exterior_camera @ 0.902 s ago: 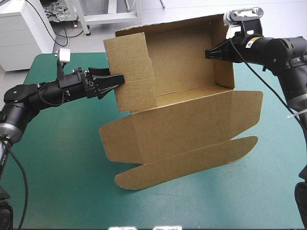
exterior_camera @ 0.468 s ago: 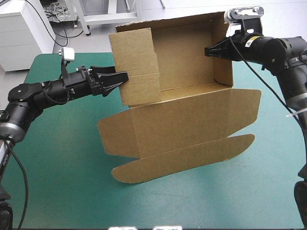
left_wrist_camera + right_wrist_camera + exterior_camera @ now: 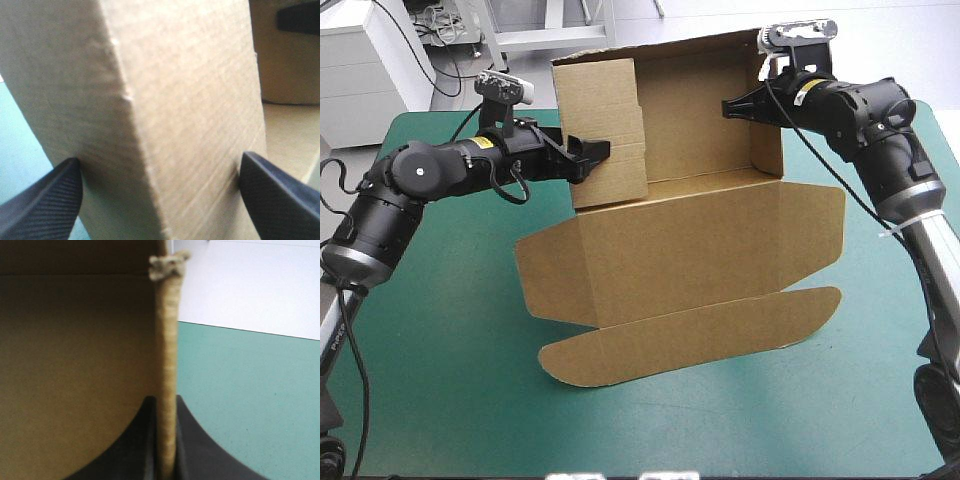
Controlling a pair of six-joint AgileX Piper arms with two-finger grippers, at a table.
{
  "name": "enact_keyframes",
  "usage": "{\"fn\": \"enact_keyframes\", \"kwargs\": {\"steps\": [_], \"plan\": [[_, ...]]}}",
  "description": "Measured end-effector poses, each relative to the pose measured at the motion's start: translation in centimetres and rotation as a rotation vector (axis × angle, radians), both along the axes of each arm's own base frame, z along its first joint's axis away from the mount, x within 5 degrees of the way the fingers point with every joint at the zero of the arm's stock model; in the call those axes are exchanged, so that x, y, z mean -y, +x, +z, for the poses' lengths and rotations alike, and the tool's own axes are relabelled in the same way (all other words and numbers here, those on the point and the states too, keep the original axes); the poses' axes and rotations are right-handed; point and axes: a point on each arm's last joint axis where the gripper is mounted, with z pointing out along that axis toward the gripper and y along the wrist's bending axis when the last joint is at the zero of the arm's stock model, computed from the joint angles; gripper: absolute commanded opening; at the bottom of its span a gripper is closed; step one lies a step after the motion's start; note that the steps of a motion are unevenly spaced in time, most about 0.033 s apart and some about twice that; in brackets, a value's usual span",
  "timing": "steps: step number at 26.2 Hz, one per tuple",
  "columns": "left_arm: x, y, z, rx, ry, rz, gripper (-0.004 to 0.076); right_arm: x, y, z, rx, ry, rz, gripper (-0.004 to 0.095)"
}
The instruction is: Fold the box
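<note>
Box (image 3: 700,250): brown, an open tray tipped up off the teal-green surface (image 3: 430,340), hanging between the two claws with its inside facing the high camera.
Lid flap (image 3: 690,335): the nearest part, rounded, hanging below both claws; whether its low edge touches the surface cannot be told.
Left claw (image 3: 588,154): its black fingers (image 3: 45,200) stand wide apart, one on each side of the thick left end wall, and the board fills the gap between them.
Right claw (image 3: 730,106): fingers all but closed, pinching the right end wall, seen edge-on, near its upper corner.
</note>
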Motion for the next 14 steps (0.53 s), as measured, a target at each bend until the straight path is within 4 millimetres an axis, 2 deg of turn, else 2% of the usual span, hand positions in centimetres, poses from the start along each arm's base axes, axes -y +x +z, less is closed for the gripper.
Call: {"fn": "enact_keyframes", "kwargs": {"steps": [6,11,14], "plan": [[0.6,0.5,-0.4,-0.070,0.115,0.169,0.0575,-2.1,-0.2,0.0,0.033,0.008,0.015,-0.0017],[1.1,0.5,-0.7,-0.078,0.158,0.303,0.0430,-2.8,0.2,-0.3,0.038,0.057,-0.002,-0.0018],[1.3,0.6,-0.5,-0.069,0.130,0.312,0.0363,-2.7,0.3,-0.3,0.042,0.048,-0.008,-0.0018]]}}
